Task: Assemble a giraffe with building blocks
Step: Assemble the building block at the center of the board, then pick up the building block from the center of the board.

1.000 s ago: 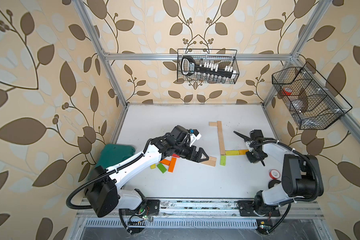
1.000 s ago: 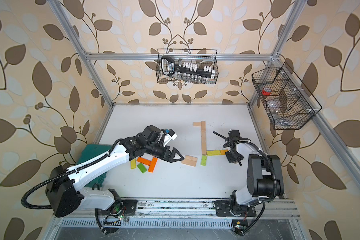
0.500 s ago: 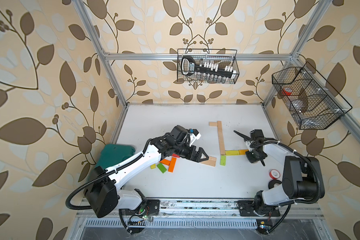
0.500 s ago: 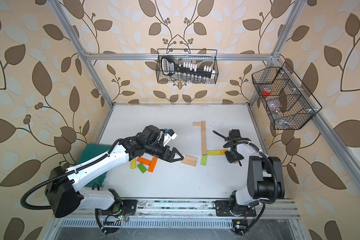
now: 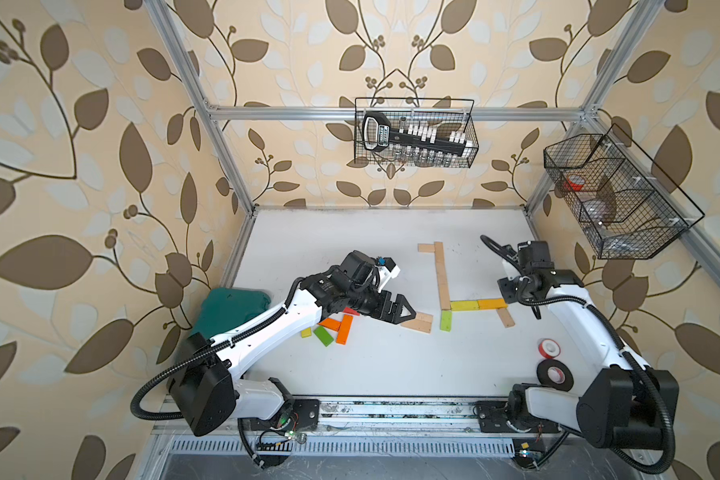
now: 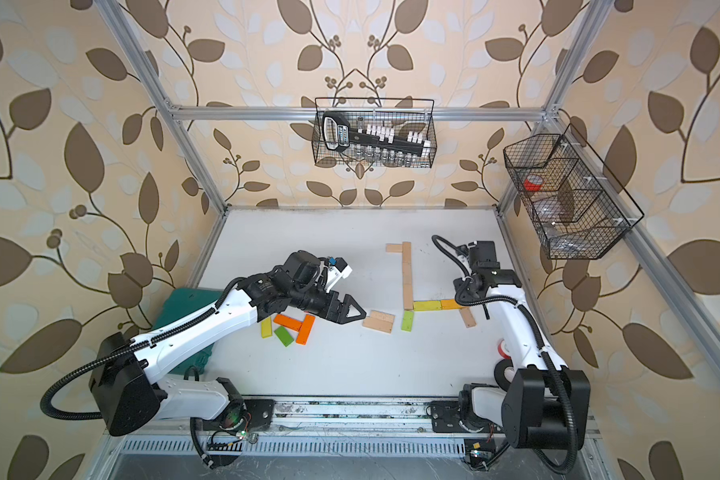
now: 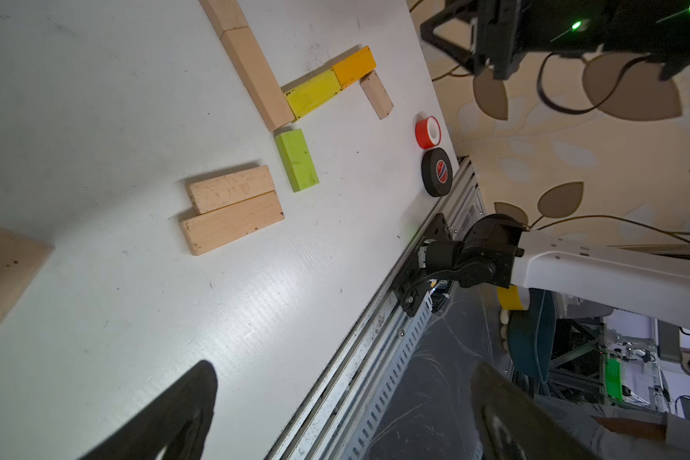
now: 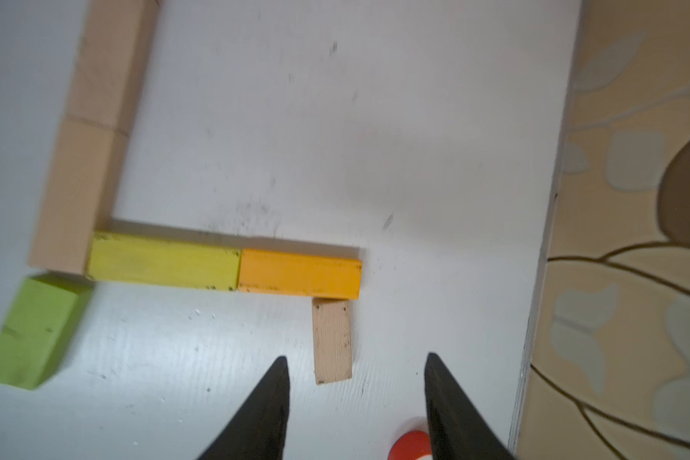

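Note:
The building blocks lie flat on the white table (image 5: 350,241). A pale wood column (image 5: 441,274) meets a yellow block (image 5: 464,305) and an orange block (image 5: 491,303), with a green block (image 5: 446,321) below the corner. A short pale block (image 8: 331,338) lies under the orange block's (image 8: 299,273) end, just ahead of my right gripper (image 8: 355,356), which is open and empty. Two pale planks (image 7: 232,207) lie side by side in front of my left gripper (image 5: 404,311), wide open and holding nothing. Loose orange, green and yellow blocks (image 5: 337,328) lie beneath the left arm.
A red tape roll (image 5: 548,348) and a black tape roll (image 5: 555,372) sit by the table's right front corner. A dark green case (image 5: 229,309) lies at the left edge. Wire baskets (image 5: 414,133) (image 5: 616,195) hang on the walls.
My right gripper's jaws have spread apart, and the short pale block now lies free on the table under the orange block. The left arm has not moved.

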`<state>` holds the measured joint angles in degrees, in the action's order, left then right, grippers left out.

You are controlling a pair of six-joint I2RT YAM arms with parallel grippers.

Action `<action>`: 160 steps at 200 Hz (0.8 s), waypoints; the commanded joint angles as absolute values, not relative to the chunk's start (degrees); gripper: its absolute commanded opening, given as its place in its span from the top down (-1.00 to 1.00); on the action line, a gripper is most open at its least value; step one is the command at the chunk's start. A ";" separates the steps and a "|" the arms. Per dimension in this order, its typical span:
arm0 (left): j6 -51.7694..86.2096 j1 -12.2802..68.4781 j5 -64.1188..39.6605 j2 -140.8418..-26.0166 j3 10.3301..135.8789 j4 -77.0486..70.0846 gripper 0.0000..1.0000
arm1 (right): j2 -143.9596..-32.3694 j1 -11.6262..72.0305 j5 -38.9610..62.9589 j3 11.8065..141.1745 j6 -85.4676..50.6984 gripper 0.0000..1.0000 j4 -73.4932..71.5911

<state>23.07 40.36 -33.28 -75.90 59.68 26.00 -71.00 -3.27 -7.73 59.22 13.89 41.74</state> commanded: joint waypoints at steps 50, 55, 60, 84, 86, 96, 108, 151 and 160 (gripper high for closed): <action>19.20 37.10 -21.72 -63.68 61.05 37.13 -0.98 | -67.50 -1.83 11.11 73.53 -5.58 -0.38 41.75; 19.27 37.16 -20.75 -62.56 60.85 37.95 -0.98 | -66.55 -1.00 12.52 73.12 -6.41 -0.38 40.75; 19.37 37.14 -19.80 -61.43 60.52 38.56 -0.98 | -65.37 0.27 13.16 72.63 -7.25 -0.38 39.52; 21.19 37.06 -15.71 -56.79 58.51 40.42 -0.98 | -59.57 6.06 14.17 68.34 -11.27 -0.37 34.19; 21.38 37.06 -15.42 -56.49 58.37 40.49 -0.98 | -59.32 6.39 14.26 67.97 -11.78 -0.38 33.77; 22.36 37.03 -14.44 -55.24 57.79 41.04 -0.98 | -57.30 7.56 15.65 66.07 -14.35 -0.37 32.34; 23.36 37.07 -13.81 -54.36 57.40 41.56 -0.98 | -56.00 8.24 18.27 64.34 -17.11 -0.39 31.90; 27.27 37.08 -12.36 -53.43 55.76 41.19 -0.98 | -48.01 12.68 23.00 55.27 -23.71 -0.35 26.42; 28.32 37.04 -12.37 -53.74 55.23 40.61 -0.98 | -45.37 14.02 23.88 51.84 -25.85 -0.33 23.23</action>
